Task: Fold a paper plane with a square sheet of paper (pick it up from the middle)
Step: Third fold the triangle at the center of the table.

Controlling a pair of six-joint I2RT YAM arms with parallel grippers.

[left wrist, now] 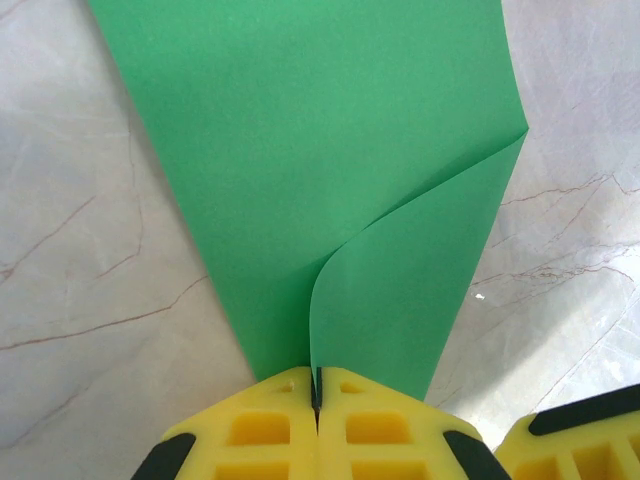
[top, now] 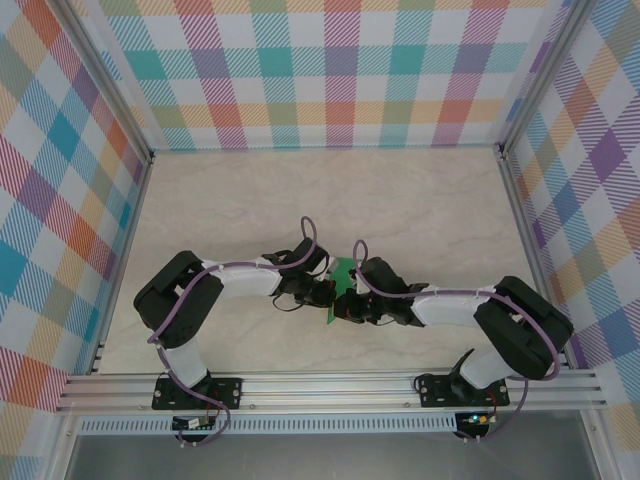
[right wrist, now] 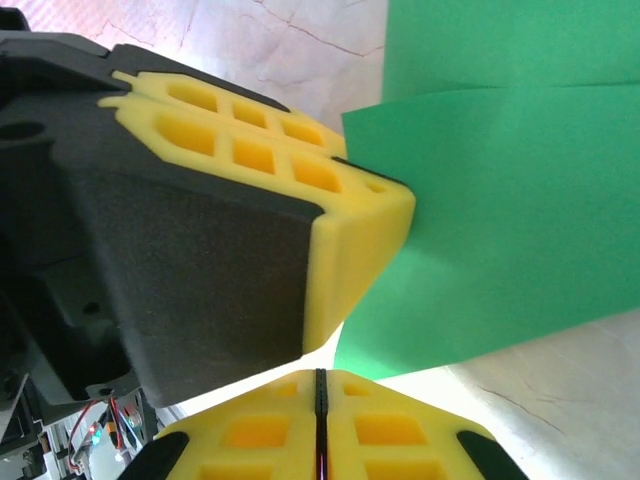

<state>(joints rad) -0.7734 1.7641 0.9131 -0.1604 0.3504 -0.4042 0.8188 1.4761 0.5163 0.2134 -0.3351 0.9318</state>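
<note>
The square sheet of paper (top: 344,272) is being held just above the middle of the table, between the two wrists, and it is already showing a fold: in the left wrist view the bright green sheet (left wrist: 330,150) is fanning out away from the camera while one flap is curling over from its right edge and running down to a broad edge. The left gripper (left wrist: 316,378) is clamping that edge, its yellow fingers pressing tight together on the paper. In the right wrist view the same gripper (right wrist: 388,198) is biting the sheet's (right wrist: 500,200) left edge, a straight crease line crossing the paper above. The right gripper (right wrist: 320,378) is sitting just below with its fingers pressed together; the sheet's lower corner is ending right at their tips, and whether they are pinching it cannot be told. Seen from above, both black arms are bending inward, purple cables trailing along them. The tabletop (top: 420,200) is showing pale marble patterning with thin reddish veins. Pastel plaid walls (top: 330,70) are closing in three sides, and aluminium rails (top: 330,385) are framing the near edge
</note>
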